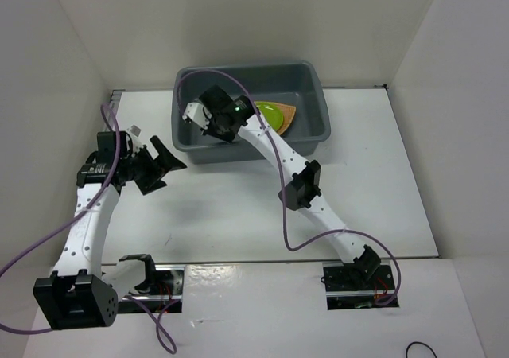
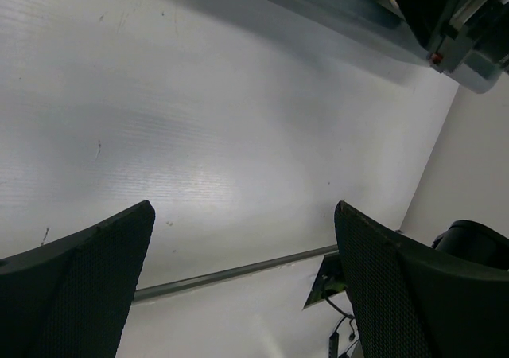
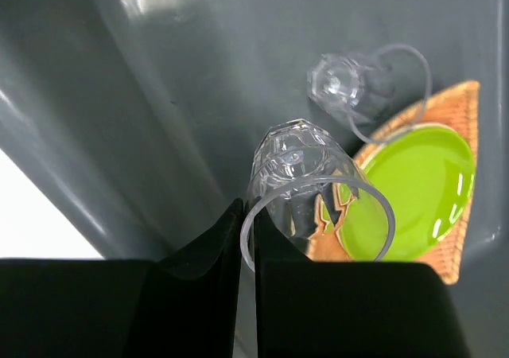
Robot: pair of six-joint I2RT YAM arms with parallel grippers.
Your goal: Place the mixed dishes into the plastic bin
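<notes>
The dark-grey plastic bin (image 1: 314, 127) stands at the back of the table. Inside it the lime-green dish (image 1: 271, 115) rests on the orange-brown ribbed plate (image 1: 289, 113); both show in the right wrist view, the dish (image 3: 409, 187) on the plate (image 3: 457, 111). My right gripper (image 1: 199, 113) is inside the bin, shut on the rim of a clear cup (image 3: 306, 187) held above the bin floor (image 3: 215, 71). A second clear cup (image 3: 342, 83) lies on the bin floor beside the plate. My left gripper (image 1: 163, 167) is open and empty over the table, left of the bin. The cream plate is out of view.
White walls enclose the table (image 1: 374, 191) on three sides. The bin's near wall (image 2: 334, 8) runs across the top of the left wrist view. A metal strip (image 2: 231, 272) marks the table's front edge.
</notes>
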